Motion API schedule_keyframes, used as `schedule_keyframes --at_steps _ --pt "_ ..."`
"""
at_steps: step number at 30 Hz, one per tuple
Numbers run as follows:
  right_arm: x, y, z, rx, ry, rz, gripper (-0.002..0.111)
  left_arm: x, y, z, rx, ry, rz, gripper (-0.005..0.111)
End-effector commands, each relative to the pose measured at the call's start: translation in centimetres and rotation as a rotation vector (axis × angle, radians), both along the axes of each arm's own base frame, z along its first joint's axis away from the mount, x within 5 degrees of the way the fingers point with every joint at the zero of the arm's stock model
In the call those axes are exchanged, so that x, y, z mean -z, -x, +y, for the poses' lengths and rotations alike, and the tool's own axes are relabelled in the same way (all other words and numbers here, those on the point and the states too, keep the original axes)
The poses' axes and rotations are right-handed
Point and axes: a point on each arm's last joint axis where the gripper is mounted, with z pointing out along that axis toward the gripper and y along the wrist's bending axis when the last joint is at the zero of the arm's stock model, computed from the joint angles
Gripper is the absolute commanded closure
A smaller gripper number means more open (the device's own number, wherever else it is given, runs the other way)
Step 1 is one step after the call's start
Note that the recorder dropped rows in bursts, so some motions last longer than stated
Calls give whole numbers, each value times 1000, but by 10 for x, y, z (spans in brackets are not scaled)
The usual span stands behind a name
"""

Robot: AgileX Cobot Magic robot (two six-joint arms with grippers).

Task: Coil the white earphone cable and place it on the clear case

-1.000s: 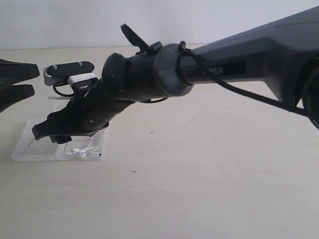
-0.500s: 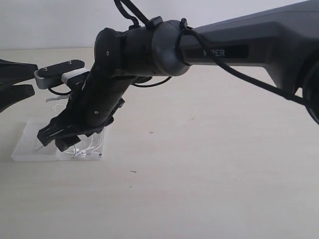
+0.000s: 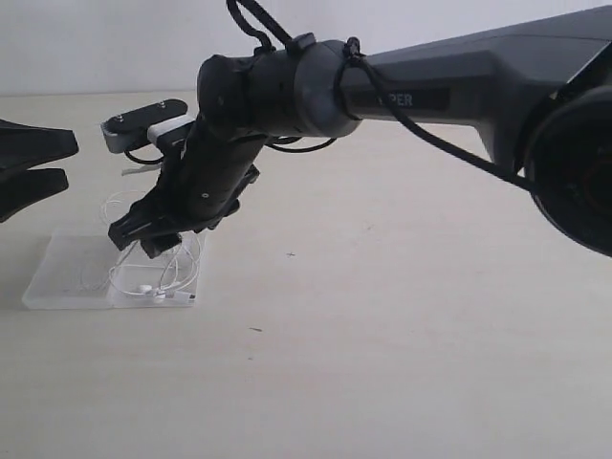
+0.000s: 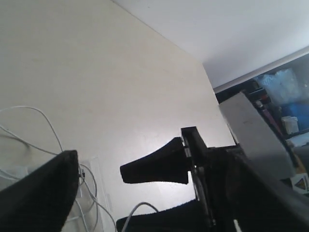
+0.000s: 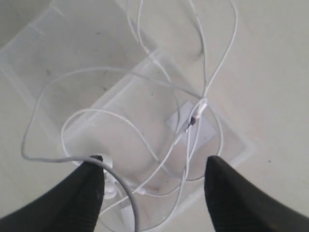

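Observation:
The white earphone cable (image 3: 182, 274) lies in loose loops on the clear case (image 3: 67, 273), with the earbuds near the case's front edge and a few strands trailing off the back. My right gripper (image 3: 139, 244) reaches across and hangs open just above the case's right half. From the right wrist the cable (image 5: 145, 140) crosses the case (image 5: 63, 53) and its white label (image 5: 205, 133), and a strand runs up between the spread fingers of the right gripper (image 5: 154, 164). My left gripper (image 3: 69, 161) stays open at the far left, apart from the case. It also appears empty in the left wrist view (image 4: 120, 199).
The pale tabletop (image 3: 382, 316) stretches to the right and front of the case. The right arm's dark body (image 3: 287, 96) spans the scene above the table. A grey bracket (image 3: 143, 122) sticks out behind the right gripper.
My right gripper has shifted right and back. The cable loops it covered now lie exposed on the case. The left gripper has barely moved.

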Motion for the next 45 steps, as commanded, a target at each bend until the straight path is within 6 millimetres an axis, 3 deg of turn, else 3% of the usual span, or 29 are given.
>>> schedule_keyframes --at_steps 1,4,10,12,16,20,26,30,32,34,39,45 --pt "-41 -1 1 -50 8 10 49 -2 0 0 -2 -6 -28 27" --pt "-51 -3 2 -76 32 5 49 -2 0 0 -2 -6 -28 27" --pt "-20 -15 7 -57 47 -29 49 -2 0 0 0 -7 -27 27" --pt "-31 -16 4 -69 85 -52 49 -2 0 0 0 -7 -27 27" --pt "-100 -5 -9 -106 72 -107 52 -2 0 0 6 -24 -46 27" --pt "-146 13 -27 -173 90 -122 57 -2 1 0 7 -25 -46 27" --pt "-156 29 -42 -226 144 -79 66 -4 1 -6 40 -55 -79 27" --pt "-149 41 -56 -240 190 -45 84 -11 0 -25 117 -94 -139 29" --pt "-147 48 -63 -235 189 -47 94 -16 0 -36 157 -111 -170 36" --pt "-146 55 -72 -222 174 -72 107 -22 0 -46 191 -120 -194 51" --pt "-158 82 -102 -177 90 -179 108 -31 3 -54 220 -134 -229 103" --pt "-166 126 -149 -82 -34 -275 108 -38 15 -57 181 -157 -303 107"
